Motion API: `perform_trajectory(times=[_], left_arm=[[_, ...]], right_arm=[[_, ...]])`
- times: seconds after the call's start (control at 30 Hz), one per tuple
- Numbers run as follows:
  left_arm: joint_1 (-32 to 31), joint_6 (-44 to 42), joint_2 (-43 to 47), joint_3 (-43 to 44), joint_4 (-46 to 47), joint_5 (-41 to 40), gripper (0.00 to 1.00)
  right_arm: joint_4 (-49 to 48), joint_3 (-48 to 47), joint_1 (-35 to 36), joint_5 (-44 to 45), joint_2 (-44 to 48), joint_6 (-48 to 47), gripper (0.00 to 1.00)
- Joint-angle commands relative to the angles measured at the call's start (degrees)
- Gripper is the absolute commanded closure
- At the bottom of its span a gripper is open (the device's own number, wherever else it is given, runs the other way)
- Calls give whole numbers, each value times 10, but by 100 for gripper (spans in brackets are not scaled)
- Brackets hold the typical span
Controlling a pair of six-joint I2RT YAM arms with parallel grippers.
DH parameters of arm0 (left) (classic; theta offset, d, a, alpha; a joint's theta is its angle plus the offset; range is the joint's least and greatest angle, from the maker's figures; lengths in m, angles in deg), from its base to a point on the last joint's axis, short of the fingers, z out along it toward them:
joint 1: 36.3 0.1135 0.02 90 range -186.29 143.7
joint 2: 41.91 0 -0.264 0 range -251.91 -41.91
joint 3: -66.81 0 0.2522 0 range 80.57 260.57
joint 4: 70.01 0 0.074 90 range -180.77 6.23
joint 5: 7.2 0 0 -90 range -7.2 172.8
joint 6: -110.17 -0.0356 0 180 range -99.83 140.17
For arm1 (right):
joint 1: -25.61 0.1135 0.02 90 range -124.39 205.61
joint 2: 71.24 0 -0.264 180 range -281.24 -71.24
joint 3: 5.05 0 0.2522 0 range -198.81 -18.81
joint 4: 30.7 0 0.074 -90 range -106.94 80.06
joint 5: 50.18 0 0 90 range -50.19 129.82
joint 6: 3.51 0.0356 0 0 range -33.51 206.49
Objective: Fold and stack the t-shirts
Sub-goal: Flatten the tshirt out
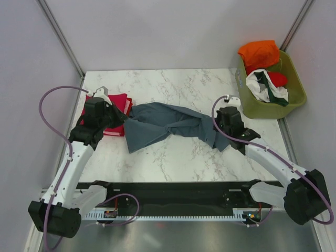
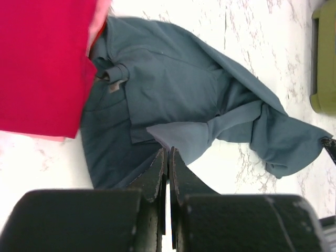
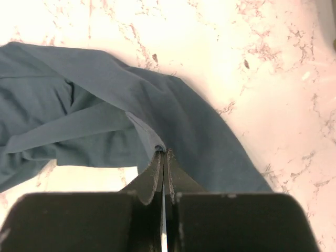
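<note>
I'm seeing the left arm (image 1: 73,157) and the right arm (image 1: 270,160) wearing white shells over black joints, each ending in a chunky black base. A lilac cable (image 1: 44,113) is looping off each one. The left claw (image 2: 167,157) and the right claw (image 3: 163,157) are showing matte black fingers (image 2: 155,176) with pale, scuffed edges.

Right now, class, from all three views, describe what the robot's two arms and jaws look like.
Both the left arm and right arm have white links between chunky black joint housings. A lilac cable loops alongside each. The wrist views show black, wedge-shaped jaws tapering to thin tips.
</note>
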Motion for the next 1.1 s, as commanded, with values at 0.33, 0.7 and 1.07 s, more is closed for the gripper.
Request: perform_trajectory(times=[0.33, 0.7, 1.07], left_arm=[[-89, 21, -275, 31, 118, -171, 98], [-116, -53, -501, 199, 46, -304, 98], [-124, -105, -645, 301, -37, -445, 98]], right_arm=[[-63, -18, 12, -146, -59, 34, 100], [-93, -32, 50, -125, -101, 60, 100], [-112, -39, 65, -130, -121, 81, 100]])
